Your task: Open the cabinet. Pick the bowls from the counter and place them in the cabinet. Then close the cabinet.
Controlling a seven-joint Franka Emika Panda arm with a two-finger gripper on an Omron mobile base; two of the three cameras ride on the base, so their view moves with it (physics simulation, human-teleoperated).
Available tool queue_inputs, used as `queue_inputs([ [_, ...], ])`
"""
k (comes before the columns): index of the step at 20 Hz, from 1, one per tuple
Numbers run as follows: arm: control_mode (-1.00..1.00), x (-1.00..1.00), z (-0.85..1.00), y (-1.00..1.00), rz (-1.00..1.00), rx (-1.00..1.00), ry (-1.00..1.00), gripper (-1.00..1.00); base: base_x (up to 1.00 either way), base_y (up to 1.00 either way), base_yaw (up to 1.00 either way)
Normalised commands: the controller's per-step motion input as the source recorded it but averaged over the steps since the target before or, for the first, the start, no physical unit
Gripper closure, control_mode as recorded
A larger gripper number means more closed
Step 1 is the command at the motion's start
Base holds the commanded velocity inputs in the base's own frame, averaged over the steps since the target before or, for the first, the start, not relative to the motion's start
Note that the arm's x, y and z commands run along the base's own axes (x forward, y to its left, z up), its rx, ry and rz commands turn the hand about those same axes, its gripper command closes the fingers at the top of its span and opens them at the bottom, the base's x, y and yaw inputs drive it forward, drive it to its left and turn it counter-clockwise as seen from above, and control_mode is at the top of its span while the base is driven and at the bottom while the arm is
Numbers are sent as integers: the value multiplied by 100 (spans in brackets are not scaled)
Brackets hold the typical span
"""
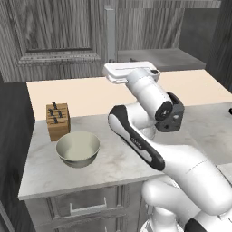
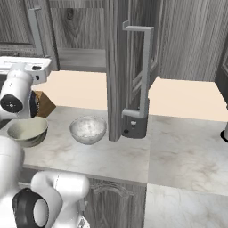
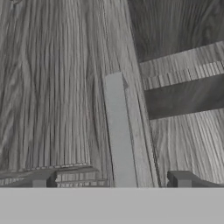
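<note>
1. Grey wood-grain cabinet fronts are seen above the marble bench in the left base view. One beige-olive bowl sits near the bench's front, a knife block just behind it. The hand is raised to the left door's bar handle.
2. Right base view: the right cabinet door is swung open, with the speckled bowl on the bench beside its lower edge and the olive bowl left of it.
3. Hand view: fingertips are spread wide either side of the pale bar handle; nothing is gripped.
</note>
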Motion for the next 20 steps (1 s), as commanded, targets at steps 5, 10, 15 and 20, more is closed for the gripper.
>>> queue_inputs([
  [5, -100, 46, 0, 0, -10, 0, -5, -100, 0, 0, 0],
  [10, -100, 33, 0, 20, -12, -1, -6, -100, 0, 0, 0],
  [15, -100, 10, 0, 29, -3, -1, -2, -100, 0, 0, 0],
  [20, -100, 17, 8, 11, 0, 0, 0, -100, 0, 0, 0],
])
